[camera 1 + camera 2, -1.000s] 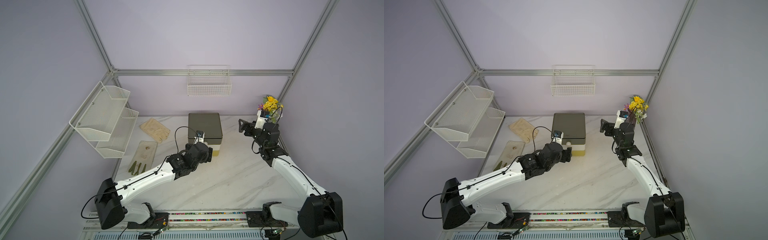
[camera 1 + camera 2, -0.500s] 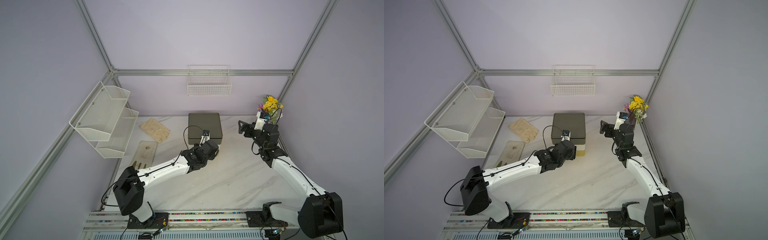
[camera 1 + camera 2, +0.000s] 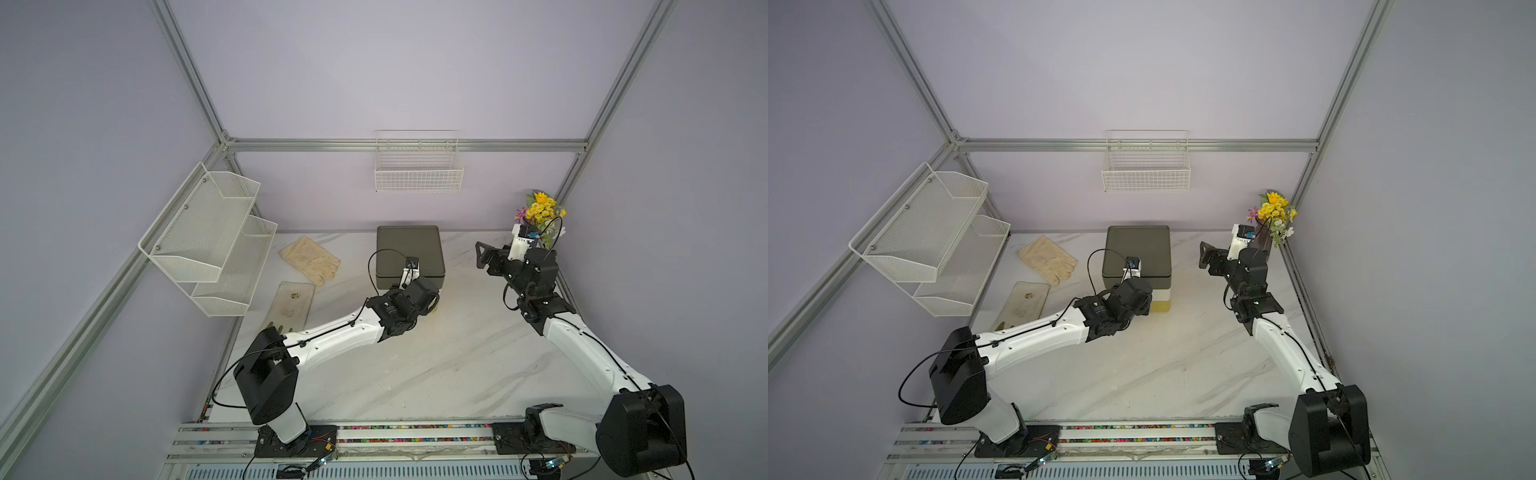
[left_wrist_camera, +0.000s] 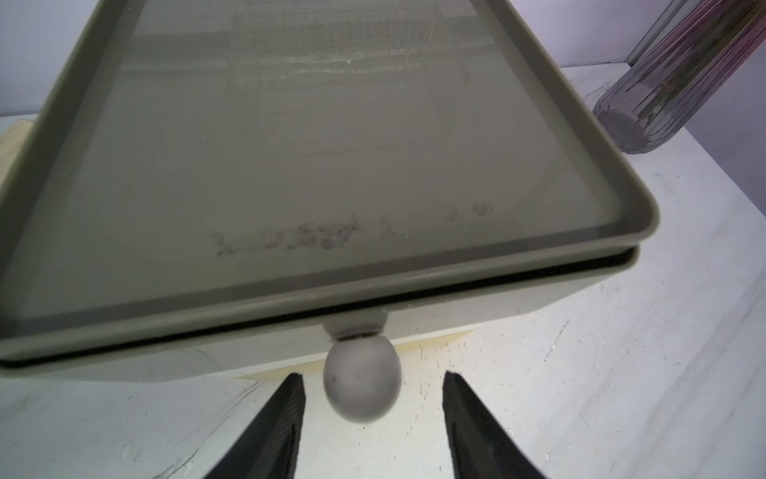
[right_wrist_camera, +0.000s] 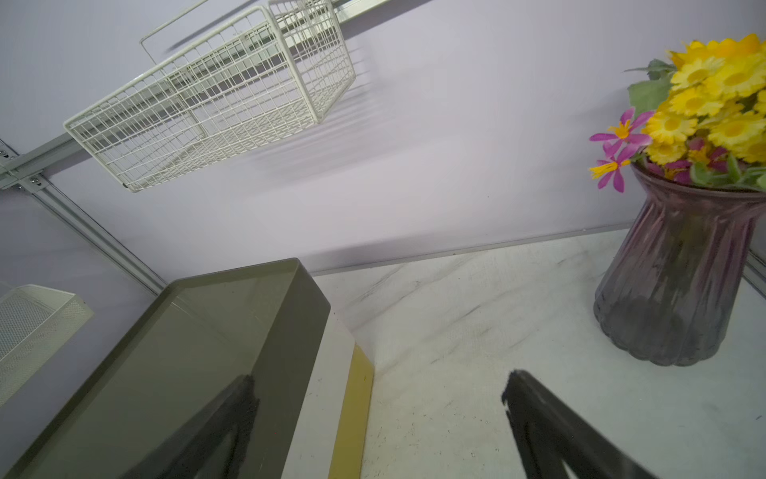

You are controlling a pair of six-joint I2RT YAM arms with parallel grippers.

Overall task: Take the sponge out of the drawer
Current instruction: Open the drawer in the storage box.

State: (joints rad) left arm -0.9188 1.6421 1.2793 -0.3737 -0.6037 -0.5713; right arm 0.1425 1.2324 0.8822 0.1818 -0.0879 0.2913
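1. Sponge: not visible in any view; I judge it lies inside the shut drawer. The worktop (image 3: 436, 365) fills the lower middle of both top views.
2. The olive-topped drawer unit (image 3: 409, 249) sits at frame centre in both top views. Its white drawer (image 4: 539, 298) front looks pushed in.
3. The right gripper (image 5: 379, 379), at the middle right of the top views near the flower vase (image 5: 671, 298), is spread wide and empty.
4. The left gripper (image 4: 373, 376) is at the drawer front, jaws partly spread on either side of the knob (image 4: 362, 383). A gap shows on each side, so nothing is pinched.
5. Handling, as a guess: a sponge is light, soft and squashy, not fragile, so pinch it across its narrow sides once the drawer is out. The knob is smooth and rounded, so squeezing behind its widest part should stop slipping.
6. Against a second ago, the left arm has stretched further toward the unit. Its shoulder has swung up from the lower left corner, and its gripper has closed in on the knob. The right arm is unchanged and the drawer is still shut.
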